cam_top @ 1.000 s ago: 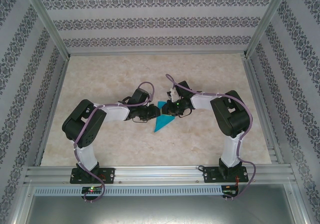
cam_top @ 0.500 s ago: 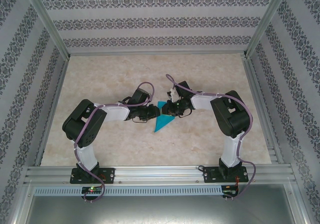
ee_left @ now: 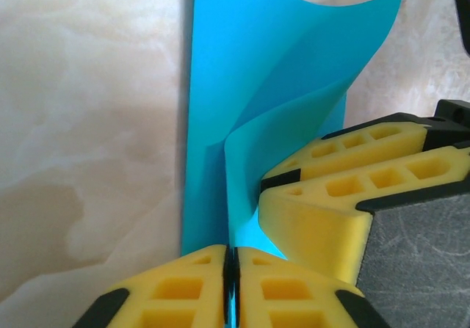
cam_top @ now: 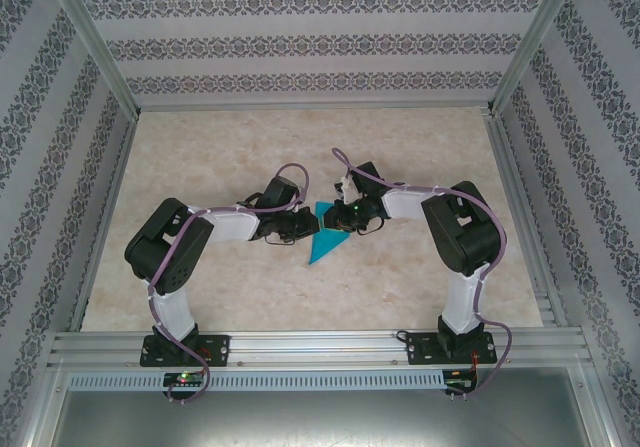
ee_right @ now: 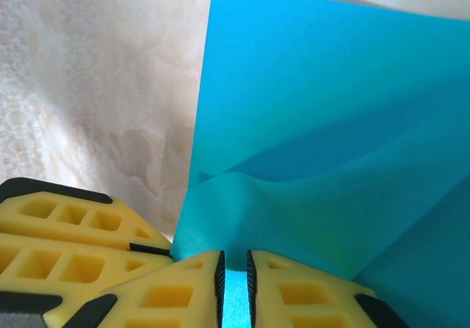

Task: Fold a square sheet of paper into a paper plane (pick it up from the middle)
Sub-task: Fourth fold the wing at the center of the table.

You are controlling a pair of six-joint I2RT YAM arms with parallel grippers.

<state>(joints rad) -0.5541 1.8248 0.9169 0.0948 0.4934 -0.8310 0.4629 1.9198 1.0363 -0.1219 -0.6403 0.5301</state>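
Observation:
The teal-blue square sheet of paper lies mid-table, folded into a narrow shape whose point faces the near edge. Both grippers meet over its far end. My left gripper is closing on a thin upright fold of the sheet, its yellow pads nearly together. Seen from above, it reaches in from the left. My right gripper sits at a raised hump of the paper, with a narrow slit between its pads. It comes in from the right. Its fingers sit just beside the left jaws.
The marbled beige table stretches around the paper on every side. Patterned walls and aluminium posts enclose the work area. A metal rail carrying both arm bases runs along the near edge.
My left gripper's jaws are closing on the paper fold. The arms and the paper have barely moved.

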